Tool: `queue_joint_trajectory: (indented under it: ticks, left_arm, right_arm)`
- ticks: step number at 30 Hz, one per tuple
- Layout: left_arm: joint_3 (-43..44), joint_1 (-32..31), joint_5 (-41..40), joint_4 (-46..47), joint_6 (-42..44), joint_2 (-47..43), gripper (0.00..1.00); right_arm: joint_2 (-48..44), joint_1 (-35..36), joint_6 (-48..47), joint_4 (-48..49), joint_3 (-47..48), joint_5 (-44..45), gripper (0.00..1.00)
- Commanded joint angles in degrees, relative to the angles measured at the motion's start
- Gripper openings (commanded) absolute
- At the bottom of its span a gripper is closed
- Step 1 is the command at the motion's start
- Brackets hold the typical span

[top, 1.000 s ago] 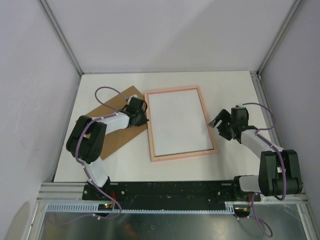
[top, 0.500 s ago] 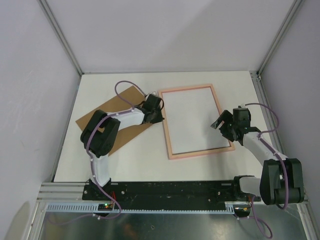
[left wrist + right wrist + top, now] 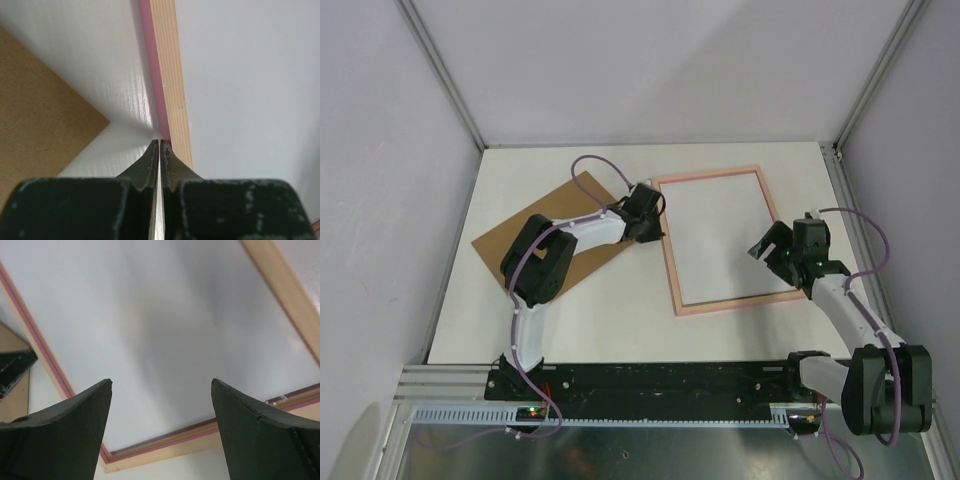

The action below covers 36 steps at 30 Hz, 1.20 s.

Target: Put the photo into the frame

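Left end effector (image 3: 159, 142), pinched shut, touches frame (image 3: 171, 75) edge.

1. The left gripper (image 3: 160, 144) fills the bottom of the view, and its two dark fingers are pressed together with only a thin line between them.
2. The tips meet the pink outer edge of the frame (image 3: 170, 75), whose pale wood rail runs from the tips up to the top edge.
3. To the right of the rail lies a plain white surface (image 3: 250, 75).
4. To the left is the white table (image 3: 100, 55), and a brown board (image 3: 35, 110) lies on it with one corner pointing toward the rail, apart from it.
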Motion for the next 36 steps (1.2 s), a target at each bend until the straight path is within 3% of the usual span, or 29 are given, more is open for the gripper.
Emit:
queue_joint_trajectory:
  ticks: [1,4,8,15,23,36]
  left_arm:
    - [3.2,1.6,-1.2,-0.9,3.3,-5.0,0.09]
    - [2.7,6.2,-1.8,-1.9,4.9,-9.6,0.16]
    - [2.6,16.9,-1.0,-3.0,6.9,-13.2,0.24]
    - [7.8,33.0,1.7,-3.2,11.4,-9.8,0.37]
    - [15.2,43.9,5.2,-3.2,13.5,-0.5,0.45]
    - [23.5,48.8,4.0,-3.9,15.2,11.7,0.48]
  right_arm:
    - [-1.7,4.3,0.1,0.4,0.6,0.2,0.85]
    - [-0.7,13.0,2.8,1.4,2.0,3.8,0.85]
    - [4.4,24.3,6.4,4.9,5.3,7.1,0.86]
    - [20.0,40.3,8.4,12.0,17.1,7.8,0.86]
    - [37.3,45.1,9.7,19.0,27.2,3.7,0.86]
    - [50.8,46.5,10.2,23.0,33.9,0.8,0.86]
